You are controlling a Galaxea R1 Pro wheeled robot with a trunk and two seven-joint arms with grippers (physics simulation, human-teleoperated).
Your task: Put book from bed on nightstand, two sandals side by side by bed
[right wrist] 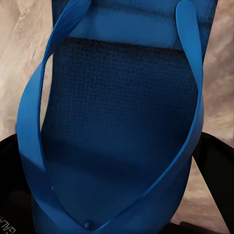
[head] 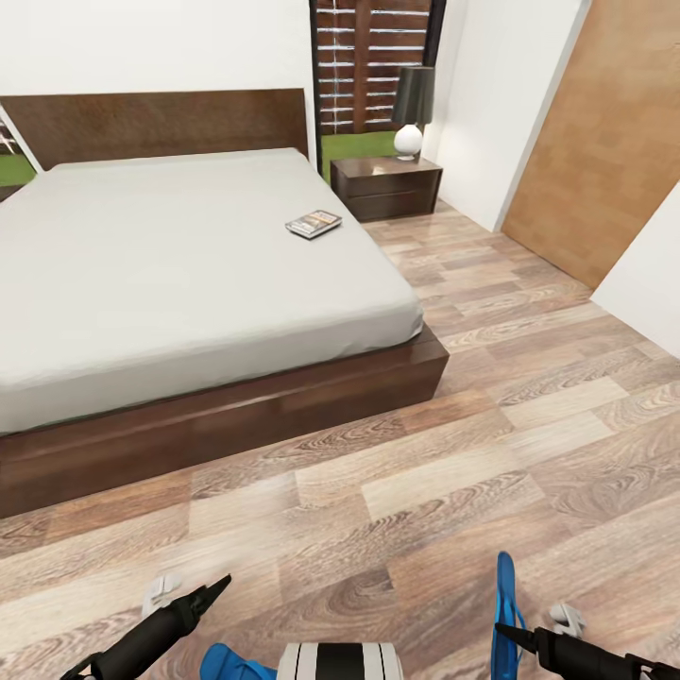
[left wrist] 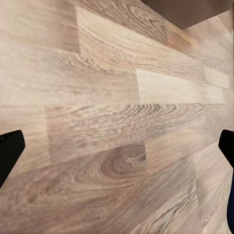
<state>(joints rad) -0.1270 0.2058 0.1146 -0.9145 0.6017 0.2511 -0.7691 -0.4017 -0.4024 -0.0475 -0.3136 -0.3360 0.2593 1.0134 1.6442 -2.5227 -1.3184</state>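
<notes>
At the lower right of the head view the right arm reaches in low, its right gripper [head: 502, 635] clamped on a blue sandal [head: 506, 612] that stands on edge, long axis running up the frame. At lower left the left gripper [left wrist: 117, 151] angles toward the floor [head: 453, 491], fingers spread wide, holding nothing. A second sandal [head: 225, 661] pokes in at the bottom edge. Farther up, the book [head: 314, 223] lies flat near the bed's [head: 170, 264] right edge, the nightstand [head: 385, 185] beyond

A lamp [head: 412, 110] stands beside a slatted window [head: 604, 142].
</notes>
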